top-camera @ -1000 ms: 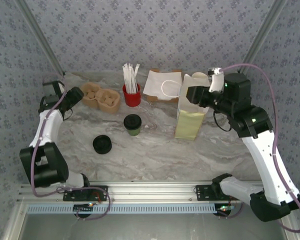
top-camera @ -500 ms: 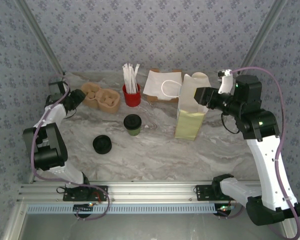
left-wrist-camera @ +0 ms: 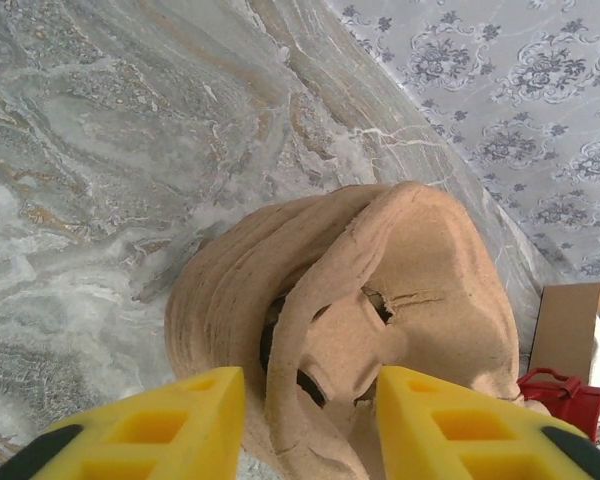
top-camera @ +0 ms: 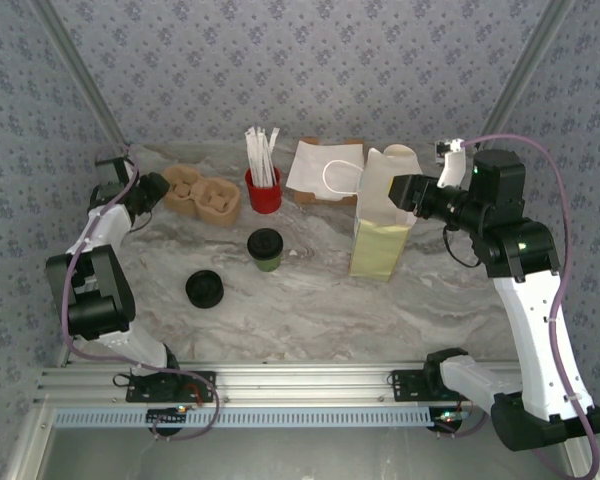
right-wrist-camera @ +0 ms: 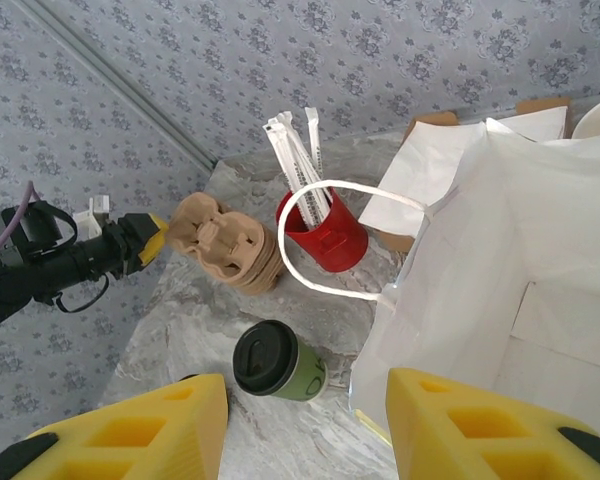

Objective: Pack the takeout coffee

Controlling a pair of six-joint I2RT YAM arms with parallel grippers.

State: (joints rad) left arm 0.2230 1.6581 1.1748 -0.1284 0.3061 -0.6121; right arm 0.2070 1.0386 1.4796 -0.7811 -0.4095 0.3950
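While the cups, bag and carriers lie where they did a second ago, both arms have shifted. The left arm has dipped slightly toward the carriers. Its left gripper is still at the left end of the stack of moulded-pulp cup carriers, and its jaws have narrowed. The yellow fingers now straddle the stack's end, partly apart. Whether they grip the pulp yet is unclear.

A round black lid lies alone on the marble table, nearer the arms. The takeout coffee stands upright mid-table with its lid on, just in front of the red cup of white sticks and apart from the bag. The white-and-yellow paper bag stands upright, its mouth open.

The right arm has shifted slightly to the right. The right gripper hangs at the bag's upper edge, jaws unchanged, half apart and gripping nothing. Whether it touches the paper is unclear.
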